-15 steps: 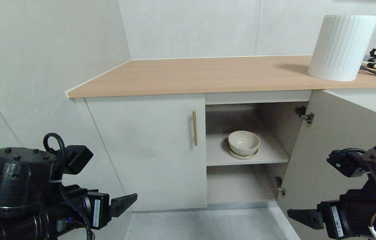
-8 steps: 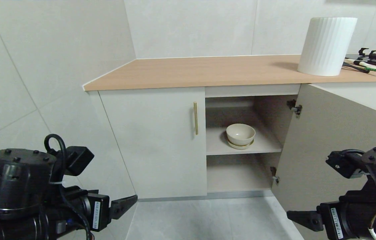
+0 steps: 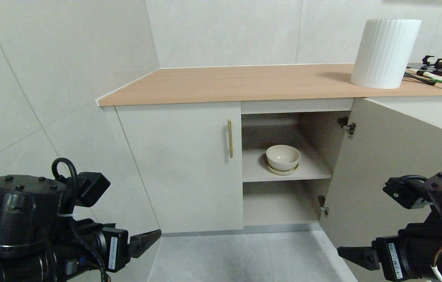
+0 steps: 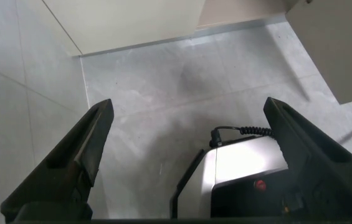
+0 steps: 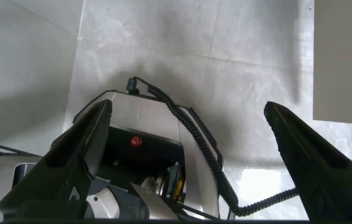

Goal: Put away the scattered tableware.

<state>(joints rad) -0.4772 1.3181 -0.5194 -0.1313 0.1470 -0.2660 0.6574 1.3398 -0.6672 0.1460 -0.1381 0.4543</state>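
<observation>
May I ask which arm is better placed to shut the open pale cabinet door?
Right, probably: the right end effector hangs beside the open pale cabinet door; the left end effector is farther off.

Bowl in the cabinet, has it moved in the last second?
No. The bowl sits on the same spot of the shelf, right of the gold handle; the whole view shifted, so the camera moved.
</observation>
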